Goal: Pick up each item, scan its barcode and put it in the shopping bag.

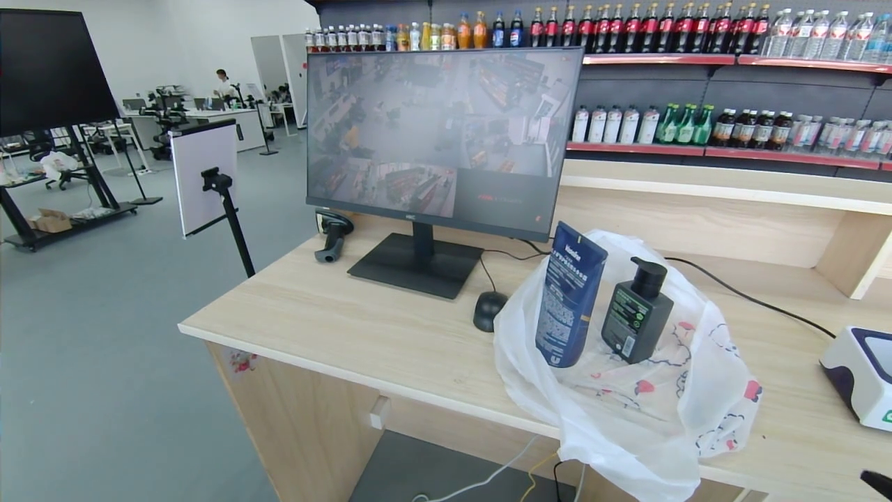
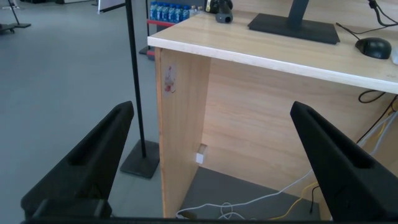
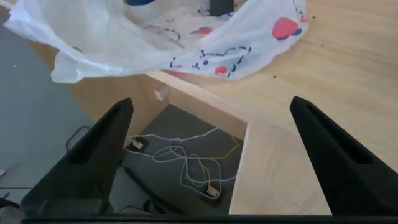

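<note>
Both claws gape wide, holding nothing: left gripper (image 2: 211, 107) facing the wooden counter (image 1: 362, 328), right gripper (image 3: 211, 102) near the shopping bag (image 1: 627, 411). Drink shelves (image 1: 725, 104) line the room's back wall. On the counter stand a monitor (image 1: 439, 132) and the bag, which holds a blue pouch (image 1: 568, 296) and a pump bottle (image 1: 635, 314).

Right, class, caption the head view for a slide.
Blue pouch and pump bottle standing in the open shopping bag on a wooden counter.

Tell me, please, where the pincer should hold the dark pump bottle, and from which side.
Probably the flat body of the dark pump bottle, below its narrow pump head. It stands upright on the shopping bag with the blue pouch close on its left, so come from the right.
</note>
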